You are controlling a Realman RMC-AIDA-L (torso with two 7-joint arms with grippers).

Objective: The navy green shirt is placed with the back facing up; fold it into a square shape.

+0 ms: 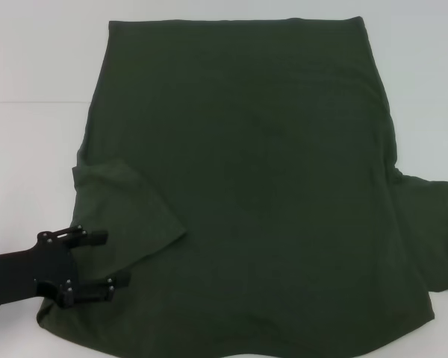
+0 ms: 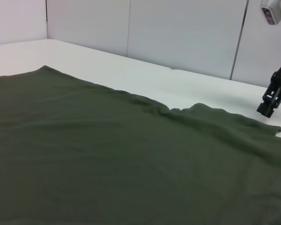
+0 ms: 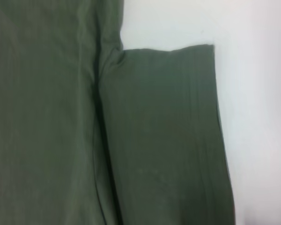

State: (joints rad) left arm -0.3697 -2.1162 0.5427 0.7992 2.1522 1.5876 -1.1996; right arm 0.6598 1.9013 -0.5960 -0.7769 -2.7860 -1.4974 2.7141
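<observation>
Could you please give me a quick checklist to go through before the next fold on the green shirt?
1. The navy green shirt lies back up, plain side showing: ok.
2. Left sleeve folded in over the body: ok.
3. Right sleeve folded in: not ok, it lies spread out on the table.
4. Left gripper open at the shirt's near left edge: ok.
5. Right gripper near the right sleeve: ok; whether open, cannot tell.
</observation>
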